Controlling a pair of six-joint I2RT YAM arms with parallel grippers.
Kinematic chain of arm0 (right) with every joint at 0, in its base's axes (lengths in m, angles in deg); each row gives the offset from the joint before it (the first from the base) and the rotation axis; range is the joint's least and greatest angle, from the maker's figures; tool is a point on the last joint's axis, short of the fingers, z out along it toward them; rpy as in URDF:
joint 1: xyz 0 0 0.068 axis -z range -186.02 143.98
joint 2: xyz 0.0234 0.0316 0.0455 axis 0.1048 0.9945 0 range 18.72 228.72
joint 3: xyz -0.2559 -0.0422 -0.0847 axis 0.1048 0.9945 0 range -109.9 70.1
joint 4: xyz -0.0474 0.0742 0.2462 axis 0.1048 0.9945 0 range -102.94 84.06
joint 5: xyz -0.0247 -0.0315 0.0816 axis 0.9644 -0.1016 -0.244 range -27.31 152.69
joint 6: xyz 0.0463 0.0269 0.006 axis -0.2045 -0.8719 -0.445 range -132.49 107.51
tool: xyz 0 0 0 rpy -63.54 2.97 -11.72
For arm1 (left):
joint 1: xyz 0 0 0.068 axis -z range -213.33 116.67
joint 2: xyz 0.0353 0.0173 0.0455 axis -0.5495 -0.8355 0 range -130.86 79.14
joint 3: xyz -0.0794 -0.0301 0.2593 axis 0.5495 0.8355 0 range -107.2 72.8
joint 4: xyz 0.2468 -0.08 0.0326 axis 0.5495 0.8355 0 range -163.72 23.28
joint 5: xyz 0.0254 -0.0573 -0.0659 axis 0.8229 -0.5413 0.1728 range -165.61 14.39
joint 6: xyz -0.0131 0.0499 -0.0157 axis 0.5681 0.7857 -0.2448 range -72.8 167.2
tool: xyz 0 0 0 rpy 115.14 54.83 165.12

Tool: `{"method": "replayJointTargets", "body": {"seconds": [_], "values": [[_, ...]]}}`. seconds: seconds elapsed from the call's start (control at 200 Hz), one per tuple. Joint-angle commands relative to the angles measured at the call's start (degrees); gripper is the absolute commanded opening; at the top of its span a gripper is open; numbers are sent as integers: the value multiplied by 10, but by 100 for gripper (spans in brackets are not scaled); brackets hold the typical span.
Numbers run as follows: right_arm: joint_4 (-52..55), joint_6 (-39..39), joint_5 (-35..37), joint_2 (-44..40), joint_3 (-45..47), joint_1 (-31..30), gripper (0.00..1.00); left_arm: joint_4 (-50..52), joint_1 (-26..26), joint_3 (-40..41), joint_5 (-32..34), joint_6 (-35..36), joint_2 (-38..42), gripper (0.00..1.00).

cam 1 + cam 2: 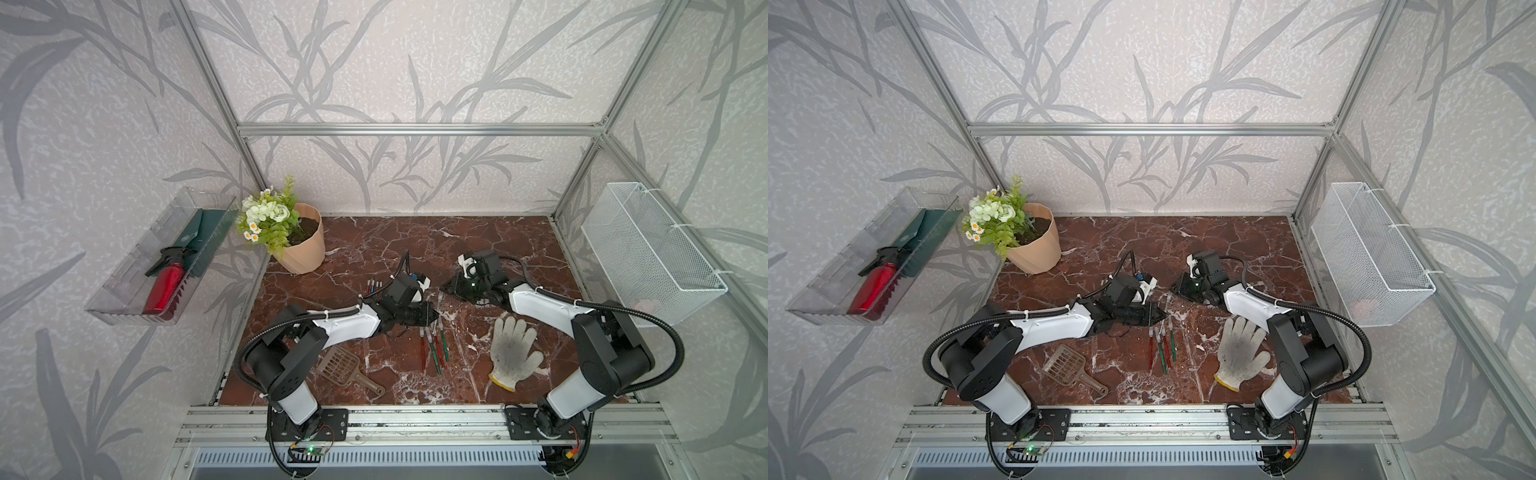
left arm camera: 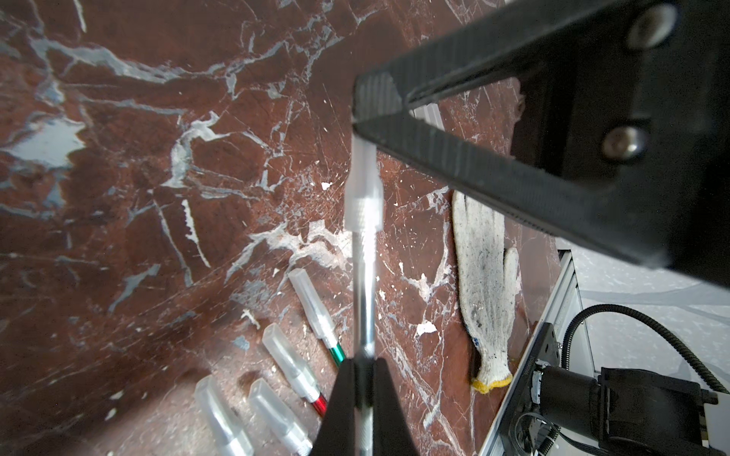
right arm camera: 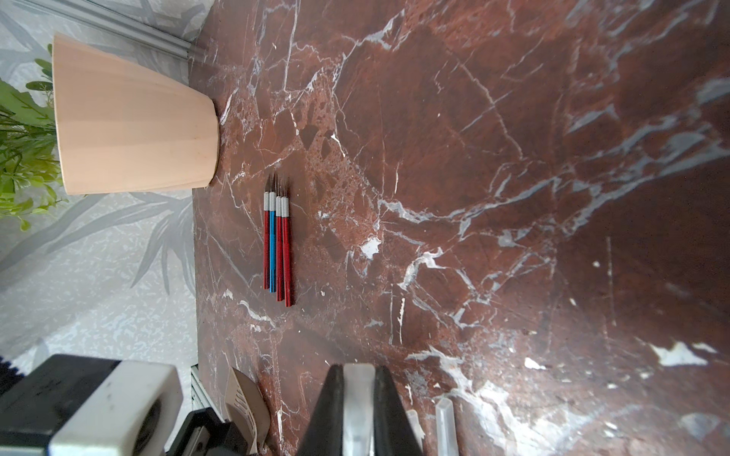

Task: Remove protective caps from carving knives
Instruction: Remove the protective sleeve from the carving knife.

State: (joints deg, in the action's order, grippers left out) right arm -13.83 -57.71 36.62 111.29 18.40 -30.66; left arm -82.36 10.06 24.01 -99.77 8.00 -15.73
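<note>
My left gripper (image 2: 363, 361) is shut on the silver shaft of a carving knife (image 2: 364, 292) that points away from it. A translucent protective cap (image 2: 363, 185) covers the knife's far end, and my right gripper (image 3: 357, 369) is shut on that cap (image 3: 357, 398). In both top views the left gripper (image 1: 434, 316) and right gripper (image 1: 444, 286) meet tip to tip at mid-table. Several capped knives (image 1: 434, 347) lie in a row nearby, their caps (image 2: 292, 355) showing. Several uncapped red and blue knives (image 3: 276, 241) lie side by side near the pot. A loose cap (image 3: 446, 426) lies on the table.
A peach flower pot (image 1: 305, 249) stands at the back left. A brown slotted scoop (image 1: 347, 370) lies front left and a dirty white glove (image 1: 513, 353) front right. A white wire basket (image 1: 652, 253) hangs on the right wall, a clear tray (image 1: 124, 299) on the left.
</note>
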Motion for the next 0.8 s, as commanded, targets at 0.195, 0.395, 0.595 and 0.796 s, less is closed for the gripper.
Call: {"method": "replayJointTargets", "body": {"seconds": [0.195,0.395,0.595,0.796], "values": [[-8,-3,-12,-8,-12,-2,9,-19,-1,0,-9,-13,-1,26],[-7,-3,-12,-11,-11,-1,9,-17,-1,-2,-10,-12,-7,23],[-9,-4,-11,-11,-11,-2,9,-16,-1,-3,-12,-13,-13,11],[-10,-7,-4,-13,-11,-1,9,-16,-1,0,-11,-11,-15,3]]}}
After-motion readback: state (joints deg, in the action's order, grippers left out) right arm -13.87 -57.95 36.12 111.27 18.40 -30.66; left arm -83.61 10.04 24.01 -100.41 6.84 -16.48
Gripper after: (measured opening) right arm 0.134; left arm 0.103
